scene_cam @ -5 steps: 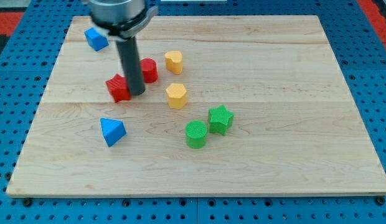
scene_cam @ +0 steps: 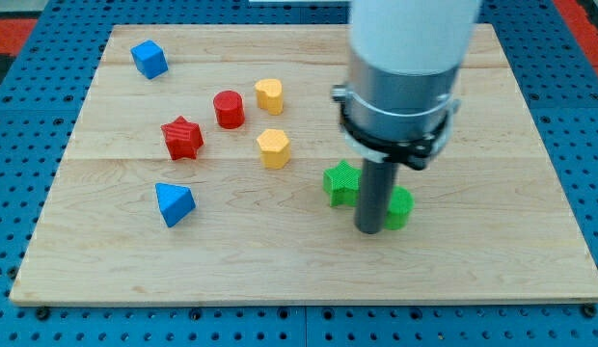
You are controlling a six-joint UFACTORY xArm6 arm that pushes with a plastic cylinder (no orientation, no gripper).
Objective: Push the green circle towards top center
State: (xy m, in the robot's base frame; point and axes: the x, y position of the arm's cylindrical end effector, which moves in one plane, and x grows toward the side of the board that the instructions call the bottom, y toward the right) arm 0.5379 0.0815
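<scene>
Rod hides a small part of two green blocks. Green circle (scene_cam: pixel 400 207) shows all but its left edge, touching my tip (scene_cam: pixel 368 229) on the tip's right, right of tabletop (scene_cam: pixel 511 145) centre, towards the near edge. Green star (scene_cam: pixel 341 183) just left of rod, partly covered. No gripper fitted; rod only. Left half: red star (scene_cam: pixel 182 138), red cylinder (scene_cam: pixel 229 109), two yellow blocks (scene_cam: pixel 273 147), two blue blocks (scene_cam: pixel 174 203).
</scene>
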